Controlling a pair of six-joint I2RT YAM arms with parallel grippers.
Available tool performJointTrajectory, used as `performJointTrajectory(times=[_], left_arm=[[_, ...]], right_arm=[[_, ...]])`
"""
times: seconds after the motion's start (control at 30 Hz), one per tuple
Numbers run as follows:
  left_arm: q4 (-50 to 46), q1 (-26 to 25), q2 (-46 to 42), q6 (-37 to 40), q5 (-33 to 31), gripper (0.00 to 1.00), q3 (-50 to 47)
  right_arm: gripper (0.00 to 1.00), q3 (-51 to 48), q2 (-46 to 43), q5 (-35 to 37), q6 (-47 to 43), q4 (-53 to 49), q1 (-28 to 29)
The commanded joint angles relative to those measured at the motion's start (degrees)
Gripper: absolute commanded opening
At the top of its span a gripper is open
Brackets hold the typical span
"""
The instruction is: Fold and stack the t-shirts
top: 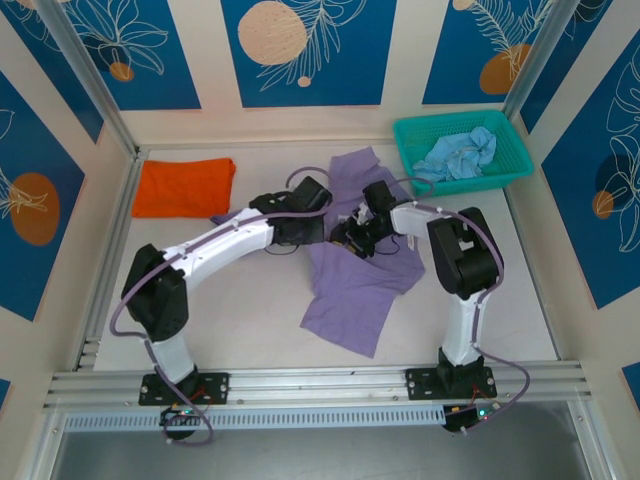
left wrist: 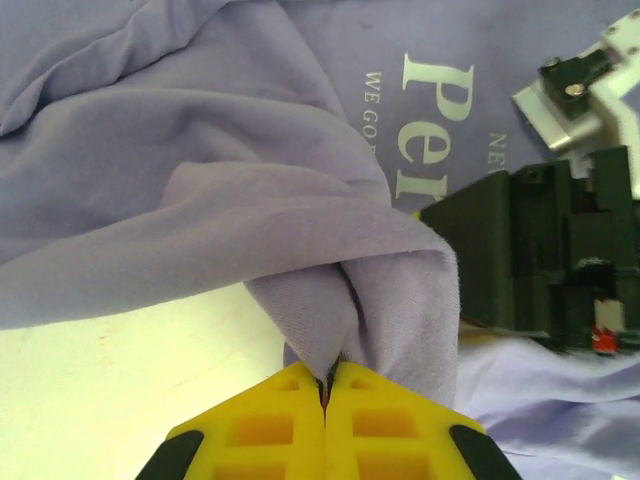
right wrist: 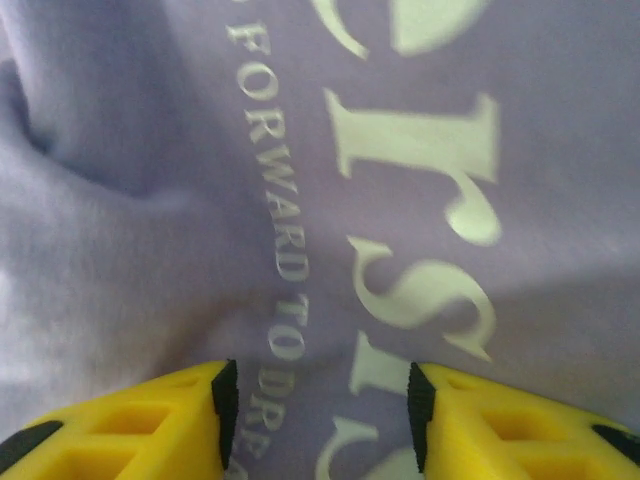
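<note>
A lavender-purple t-shirt (top: 352, 290) lies crumpled in the middle of the table, with white lettering (right wrist: 420, 200) facing up. My left gripper (left wrist: 325, 375) is shut on a raised fold of this shirt (left wrist: 390, 300), pinching the cloth between its yellow fingertips. My right gripper (right wrist: 318, 400) hovers open just over the lettering, with flat cloth under the gap and nothing pinched. Both grippers meet over the shirt's upper half (top: 345, 235). An orange t-shirt (top: 185, 186) lies folded at the back left. A pale blue t-shirt (top: 458, 153) sits bunched in the basket.
The teal mesh basket (top: 405, 140) stands at the back right corner. The right arm's black wrist body (left wrist: 530, 250) is close beside the left gripper. Bare table (top: 240, 310) lies in front of the lavender shirt and to its left. Walls enclose the table.
</note>
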Motion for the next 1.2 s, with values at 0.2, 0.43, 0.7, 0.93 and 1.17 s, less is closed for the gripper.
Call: performJointTrajectory(times=[0.2, 0.43, 0.7, 0.93, 1.17], left_arm=[[-12.31, -0.48, 20.68, 7.06, -1.62, 0.21, 24.64], [-14.91, 3.28, 20.19, 6.95, -1.31, 0.65, 32.15], [6.78, 15.45, -9.66, -4.36, 3.86, 0.62, -16.53], [18.96, 20.71, -12.11, -5.52, 10.98, 0.56, -30.83], [21.83, 21.40, -3.23, -3.10, 5.64, 0.50, -27.95]], right_arm=[[0.52, -9.74, -9.37, 6.08, 0.74, 1.01, -3.16], [0.58, -13.10, -19.50, 9.70, -2.99, -0.17, -2.68], [0.60, -21.80, -30.90, 10.37, -4.11, -0.12, 0.47], [0.62, -22.38, -35.67, 11.22, -6.01, -4.62, 11.76], [0.63, -20.78, -33.99, 18.77, -2.40, -10.70, 23.93]])
